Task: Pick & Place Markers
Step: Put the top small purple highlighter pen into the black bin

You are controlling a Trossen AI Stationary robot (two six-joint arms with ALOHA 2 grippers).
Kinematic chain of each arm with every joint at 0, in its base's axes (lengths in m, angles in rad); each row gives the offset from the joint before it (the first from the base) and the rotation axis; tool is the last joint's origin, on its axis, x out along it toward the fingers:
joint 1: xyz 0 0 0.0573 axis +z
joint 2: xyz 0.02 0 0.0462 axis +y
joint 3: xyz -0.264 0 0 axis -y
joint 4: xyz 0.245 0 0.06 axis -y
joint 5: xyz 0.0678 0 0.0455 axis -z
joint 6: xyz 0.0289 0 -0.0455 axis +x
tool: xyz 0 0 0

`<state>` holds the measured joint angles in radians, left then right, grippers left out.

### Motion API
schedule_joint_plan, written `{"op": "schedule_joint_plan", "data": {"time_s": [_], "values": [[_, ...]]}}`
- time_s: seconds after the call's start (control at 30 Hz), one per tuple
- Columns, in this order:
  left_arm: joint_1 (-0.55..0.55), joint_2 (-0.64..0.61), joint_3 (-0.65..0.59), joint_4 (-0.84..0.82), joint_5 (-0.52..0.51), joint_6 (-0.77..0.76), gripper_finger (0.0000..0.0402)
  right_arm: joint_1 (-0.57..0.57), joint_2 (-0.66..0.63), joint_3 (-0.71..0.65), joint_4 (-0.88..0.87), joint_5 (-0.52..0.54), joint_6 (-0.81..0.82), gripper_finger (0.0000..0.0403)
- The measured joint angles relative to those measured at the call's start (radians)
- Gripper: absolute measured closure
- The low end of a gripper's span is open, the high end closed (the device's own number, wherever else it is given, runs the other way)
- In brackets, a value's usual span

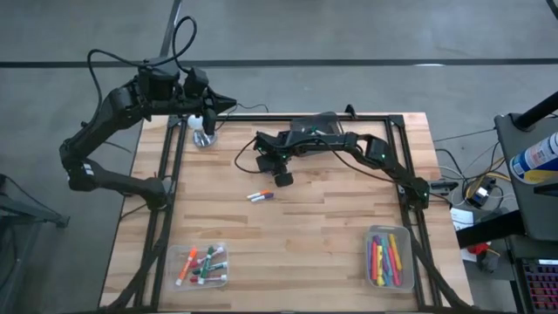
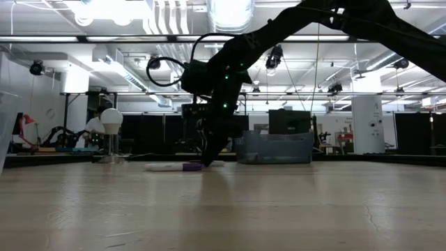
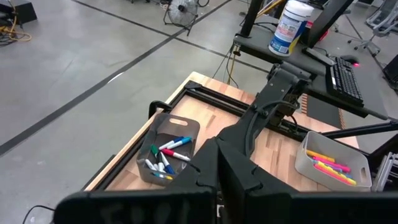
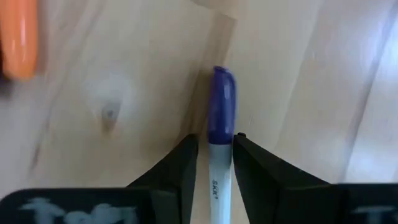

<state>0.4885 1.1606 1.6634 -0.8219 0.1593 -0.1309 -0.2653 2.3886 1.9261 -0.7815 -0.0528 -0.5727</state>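
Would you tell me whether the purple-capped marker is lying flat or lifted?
Lying flat: the purple-capped marker rests on the table.

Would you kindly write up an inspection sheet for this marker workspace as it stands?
Surface: light wooden table, black frame.
Job's things: purple-capped white marker lying mid-table, orange-capped one beside it; clear left tray of markers, clear right tray of markers.
Clutter: white bulb-shaped object on a round base.
Grippers: right gripper straddles another, dark-blue-capped marker; left gripper parked beyond the far-left corner.
Cables: black loops over the left arm.
Surroundings: wipes canister on a side stand.
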Motion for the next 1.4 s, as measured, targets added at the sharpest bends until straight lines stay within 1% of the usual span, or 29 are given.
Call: {"op": "schedule_joint_plan", "data": {"time_s": [0.1,0.27,0.43,0.53,0.6,0.7,0.83,0.93,1.03,1.13,1.23,1.3,1.33,1.4], "values": [[0.0,0.0,0.0,-0.002,0.0,0.0,0.0394,0.001,0.003,0.014,-0.021,-0.003,0.108,0.0319],[0.0,0.0,0.0,-0.002,0.0,0.0,0.0394,0.005,0.003,0.027,-0.035,-0.012,0.199,0.0375],[0.0,0.0,0.0,-0.002,0.0,0.0,0.0394,0.008,0.004,0.085,-0.061,-0.03,0.353,0.0377],[0.0,0.0,0.0,-0.002,0.0,0.0,0.0394,0.006,-0.013,0.154,-0.103,-0.025,0.423,0.0377],[0.0,0.0,0.0,-0.002,0.0,0.0,0.0394,0.004,-0.023,0.212,-0.156,0.011,0.454,0.0377],[0.0,0.0,0.0,-0.002,0.0,0.001,0.0394,-0.003,-0.037,0.287,-0.271,0.096,0.47,0.0377],[0.0,0.0,0.0,-0.002,0.0,0.0,0.0394,-0.027,-0.042,0.378,-0.461,0.207,0.473,0.0377],[0.0,0.0,0.0,-0.002,0.0,0.001,0.0394,-0.054,-0.045,0.414,-0.573,0.288,0.506,0.0377],[0.0,0.0,0.0,-0.002,0.0,0.001,0.0394,-0.086,-0.046,0.425,-0.649,0.323,0.555,0.0377],[0.0,0.0,0.0,-0.003,0.0,-0.009,0.0394,-0.123,-0.046,0.425,-0.712,0.321,0.618,0.0377],[0.0,0.0,0.0,-0.008,0.0,-0.039,0.0394,-0.165,-0.046,0.418,-0.757,0.285,0.673,0.0377],[0.0,0.0,0.0,-0.013,0.0,-0.055,0.0394,-0.19,-0.046,0.415,-0.779,0.281,0.7,0.0377],[0.0,0.0,0.0,-0.019,0.0,-0.061,0.0394,-0.201,-0.046,0.414,-0.789,0.265,0.711,0.0377],[0.0,0.0,0.0,-0.029,0.0,-0.066,0.0394,-0.226,-0.046,0.413,-0.79,0.19,0.734,0.0377]]}}
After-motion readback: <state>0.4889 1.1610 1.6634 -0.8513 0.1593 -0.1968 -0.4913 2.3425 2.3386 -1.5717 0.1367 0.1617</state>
